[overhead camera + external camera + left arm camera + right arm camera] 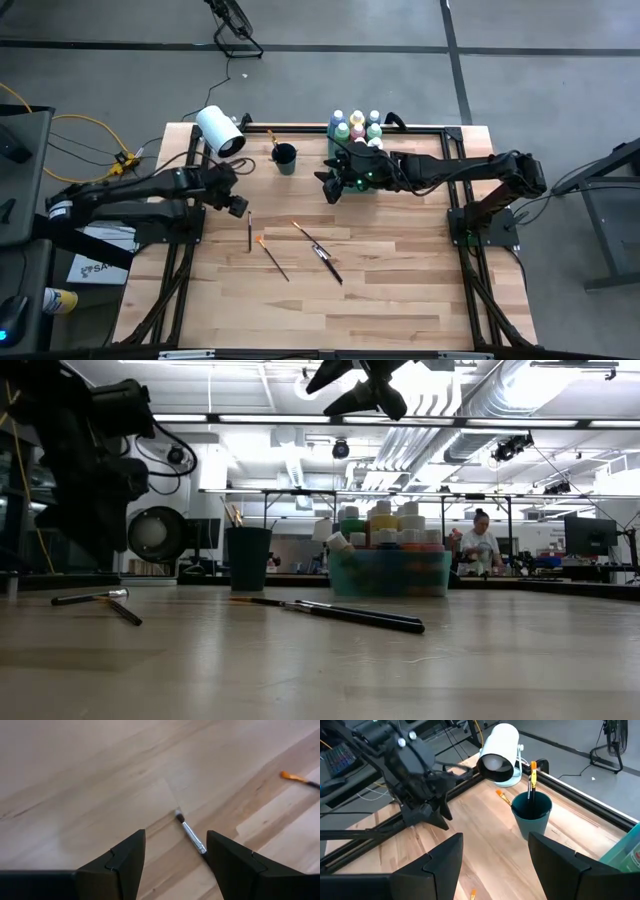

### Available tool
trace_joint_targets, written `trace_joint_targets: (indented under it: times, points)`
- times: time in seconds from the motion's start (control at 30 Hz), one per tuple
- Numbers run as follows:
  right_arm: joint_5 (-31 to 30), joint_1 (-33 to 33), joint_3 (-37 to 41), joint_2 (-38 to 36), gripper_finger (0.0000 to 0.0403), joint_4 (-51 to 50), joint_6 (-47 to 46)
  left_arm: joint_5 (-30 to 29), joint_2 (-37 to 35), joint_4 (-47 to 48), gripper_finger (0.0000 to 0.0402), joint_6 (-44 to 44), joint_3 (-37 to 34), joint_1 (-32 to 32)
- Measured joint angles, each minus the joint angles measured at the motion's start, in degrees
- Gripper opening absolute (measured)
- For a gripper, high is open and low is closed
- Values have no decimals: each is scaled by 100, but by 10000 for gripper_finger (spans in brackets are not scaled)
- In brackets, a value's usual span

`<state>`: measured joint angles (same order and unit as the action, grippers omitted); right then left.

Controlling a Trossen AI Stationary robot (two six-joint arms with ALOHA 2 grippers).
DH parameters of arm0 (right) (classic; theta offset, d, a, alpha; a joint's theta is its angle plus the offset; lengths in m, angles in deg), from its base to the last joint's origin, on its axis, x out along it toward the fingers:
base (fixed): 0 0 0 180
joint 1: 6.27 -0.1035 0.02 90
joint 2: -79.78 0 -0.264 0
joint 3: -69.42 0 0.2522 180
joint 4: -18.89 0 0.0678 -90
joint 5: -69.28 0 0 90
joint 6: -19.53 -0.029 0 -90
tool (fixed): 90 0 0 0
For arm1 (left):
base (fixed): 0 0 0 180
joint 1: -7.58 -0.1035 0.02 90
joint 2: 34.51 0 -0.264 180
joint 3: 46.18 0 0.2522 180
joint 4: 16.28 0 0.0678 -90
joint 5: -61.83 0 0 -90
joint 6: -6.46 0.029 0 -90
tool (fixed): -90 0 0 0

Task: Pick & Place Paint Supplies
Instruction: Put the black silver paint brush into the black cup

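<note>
Paintbrushes (317,250) lie mid-table (seemingly clear of edges); left pincer (236,208) and right pincer (329,190) hover apart, empty.

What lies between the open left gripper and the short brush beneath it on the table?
Nothing. In the left wrist view the left gripper hangs open over the short brush, with only bare wooden table showing in the gap between them.
</note>
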<state>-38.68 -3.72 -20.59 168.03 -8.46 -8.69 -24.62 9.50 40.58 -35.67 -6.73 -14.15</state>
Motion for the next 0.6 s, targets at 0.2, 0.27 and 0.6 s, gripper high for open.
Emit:
trace_joint_targets:
  times: [0.2,0.27,0.6]
  points:
    - [9,62,0,0,219,-1,119,-271,706,-374,204,-380,0,322]
    - [6,66,0,0,219,3,172,-271,946,-497,204,-484,0,396]
    - [33,62,0,0,219,1,340,-243,1799,-1111,204,-706,2,421]
